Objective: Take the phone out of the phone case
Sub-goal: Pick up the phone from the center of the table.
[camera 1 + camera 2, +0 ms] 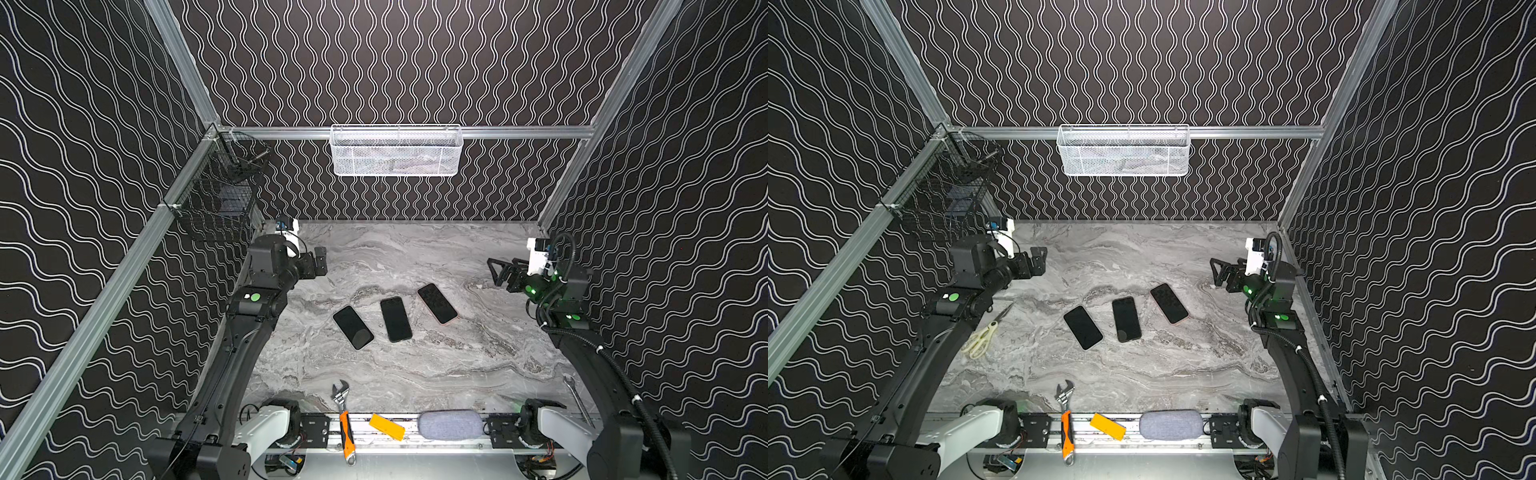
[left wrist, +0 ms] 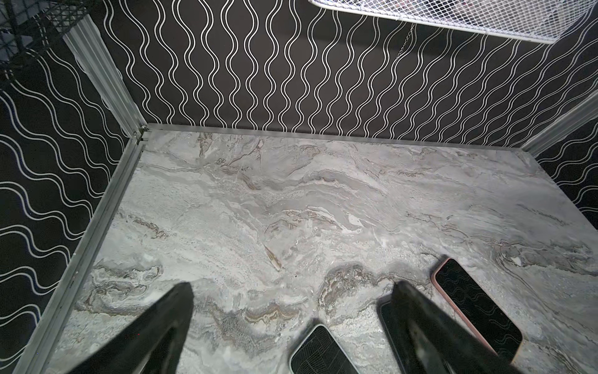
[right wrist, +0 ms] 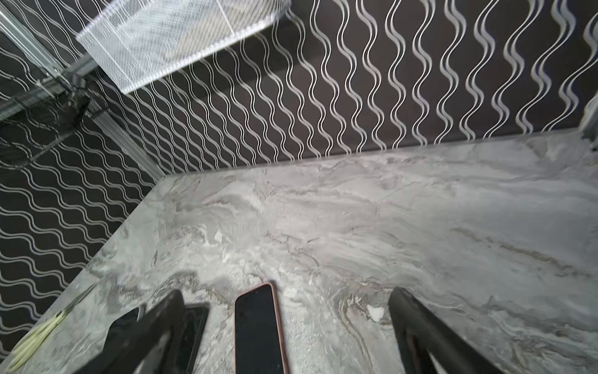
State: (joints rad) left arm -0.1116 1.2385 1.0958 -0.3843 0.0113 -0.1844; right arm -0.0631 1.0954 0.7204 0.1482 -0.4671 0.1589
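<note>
1. Looking down in both top views, I see three phones lying screen-up in a loose row mid-table, none touching. A black phone [image 1: 353, 327] is nearest the left arm, then a middle phone [image 1: 396, 319], then a pink-cased phone [image 1: 437, 303] nearest the right arm. The left gripper [image 1: 321, 262] and right gripper [image 1: 496, 272] hang at opposite table edges, well apart from the phones, jaws spread wide and empty.
2. In a top view, pale-handled scissors [image 1: 982, 332] lie beside the left arm. Where that arm covers the spot, a thin spanner [image 1: 575, 399] shows by the right arm.
3. The left wrist view looks past spread fingers [image 2: 155, 330] at bare marble. The pink rim of the case is plain here, and one finger hides part of the middle phone.
4. The right wrist view is slightly blurred. The pink-cased phone is seen through the gap between the open fingers, with the scissors at the table's edge.
5. The table [image 1: 415, 257] is grey veined marble. Black walls carry white wavy lines. A white mesh basket [image 1: 395, 151] hangs on the back rail and a black wire basket [image 1: 220, 195] on the left one. Along the near edge lie an orange-handled wrench [image 1: 344, 419], a yellow block [image 1: 386, 426] and a grey pouch [image 1: 451, 424].
</note>
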